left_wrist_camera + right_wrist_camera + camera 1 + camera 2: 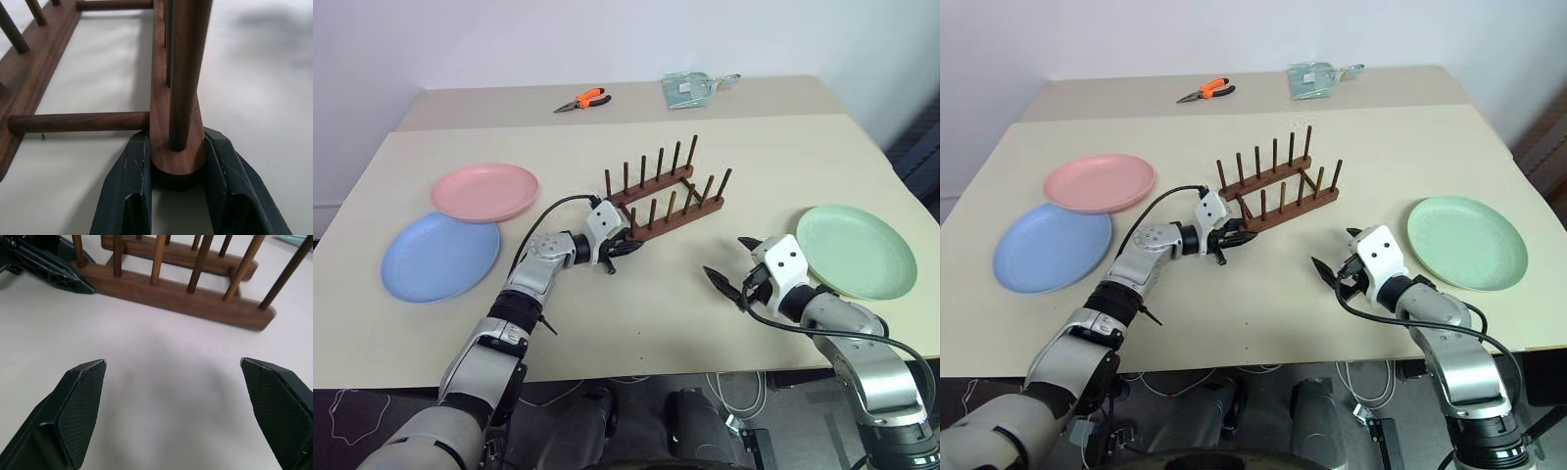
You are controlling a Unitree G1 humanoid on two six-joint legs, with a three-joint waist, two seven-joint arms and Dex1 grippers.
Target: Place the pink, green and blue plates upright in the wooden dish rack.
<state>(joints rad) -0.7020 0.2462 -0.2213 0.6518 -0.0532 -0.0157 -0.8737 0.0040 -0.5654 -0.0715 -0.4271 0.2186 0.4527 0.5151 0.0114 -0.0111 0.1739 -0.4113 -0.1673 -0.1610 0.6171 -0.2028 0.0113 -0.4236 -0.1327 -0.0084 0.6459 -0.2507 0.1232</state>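
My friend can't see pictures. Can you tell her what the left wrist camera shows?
Two black fingers squeeze the rounded end of the wooden dish rack, one on each side of its base bar. A brown peg stands straight up just past them, and the rack rests on a pale table.

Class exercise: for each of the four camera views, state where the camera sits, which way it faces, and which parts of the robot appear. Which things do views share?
Left and right eye views: on the head, looking forward and down over the table; both arms show.
Left wrist view: along the left gripper, clamped on the wooden dish rack.
Right wrist view: along the open right gripper, facing the rack.
Shared: all four show the rack.
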